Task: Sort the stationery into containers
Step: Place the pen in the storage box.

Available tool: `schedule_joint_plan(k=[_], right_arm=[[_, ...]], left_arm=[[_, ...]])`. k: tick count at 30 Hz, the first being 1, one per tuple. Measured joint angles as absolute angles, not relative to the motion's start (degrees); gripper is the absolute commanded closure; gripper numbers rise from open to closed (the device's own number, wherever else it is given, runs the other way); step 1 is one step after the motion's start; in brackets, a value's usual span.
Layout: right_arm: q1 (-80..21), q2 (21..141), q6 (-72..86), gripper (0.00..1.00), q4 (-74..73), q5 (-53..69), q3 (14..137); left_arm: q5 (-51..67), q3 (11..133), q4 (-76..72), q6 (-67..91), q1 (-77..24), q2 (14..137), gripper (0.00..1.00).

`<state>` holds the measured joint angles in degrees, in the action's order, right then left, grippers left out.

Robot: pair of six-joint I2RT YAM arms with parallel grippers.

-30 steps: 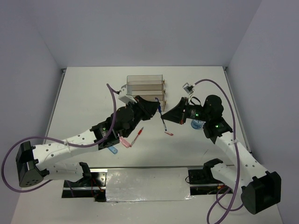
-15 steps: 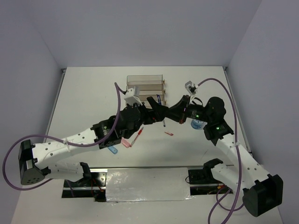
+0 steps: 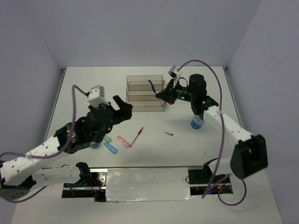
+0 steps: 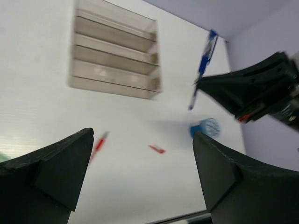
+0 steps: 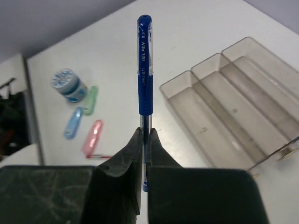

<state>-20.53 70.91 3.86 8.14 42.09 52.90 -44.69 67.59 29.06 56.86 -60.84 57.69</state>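
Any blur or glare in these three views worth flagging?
Left wrist: motion-blurred, the trays and red pen smeared. Right wrist: background blurred, print on the blue pen legible. Top external: evenly lit, soft shadows.

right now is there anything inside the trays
The trays look empty in the right wrist view. From above, the right gripper and its blue pen cover part of them.
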Motion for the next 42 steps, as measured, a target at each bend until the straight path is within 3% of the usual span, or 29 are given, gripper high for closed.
schedule_joint_plan(k=[9, 15, 19, 27, 31, 36, 39, 42], right_arm=[[-25.02, 103.53, -27.14, 1.0, -10.52, 30.72, 84.93], [-26.41, 116.55, -41.23, 1.0, -22.2, 25.08, 98.85], [-27.55, 118.96, -45.78, 1.0, -26.02, 22.39, 98.67], [-30.06, 118.96, -47.9, 0.97, -24.38, 21.85, 91.61], [-30.5, 119.52, -48.53, 0.86, -25.19, 21.45, 92.36], [-30.5, 119.72, -49.17, 0.65, -24.95, 20.82, 93.19], [-30.52, 119.74, -49.34, 0.64, -24.99, 20.32, 93.19], [-30.52, 119.74, -49.28, 0.56, -25.1, 20.23, 93.19]], left_arm=[[-44.31, 64.1, 43.46, 47.37, -57.52, 39.64, 0.01], [-44.18, 54.94, 44.25, 43.16, -57.45, 34.41, 0.01], [-42.0, 48.38, 44.18, 41.6, -57.45, 35.62, 0.01], [-39.81, 49.25, 41.91, 39.62, -57.19, 41.04, 0.01], [-38.96, 49.25, 41.74, 39.18, -57.19, 40.6, 0.01], [-38.61, 49.25, 41.34, 38.98, -57.12, 39.48, 0.01], [-38.57, 49.25, 41.04, 38.98, -57.06, 39.57, 0.01], [-38.54, 49.25, 41.04, 38.98, -56.97, 39.99, 0.01]])
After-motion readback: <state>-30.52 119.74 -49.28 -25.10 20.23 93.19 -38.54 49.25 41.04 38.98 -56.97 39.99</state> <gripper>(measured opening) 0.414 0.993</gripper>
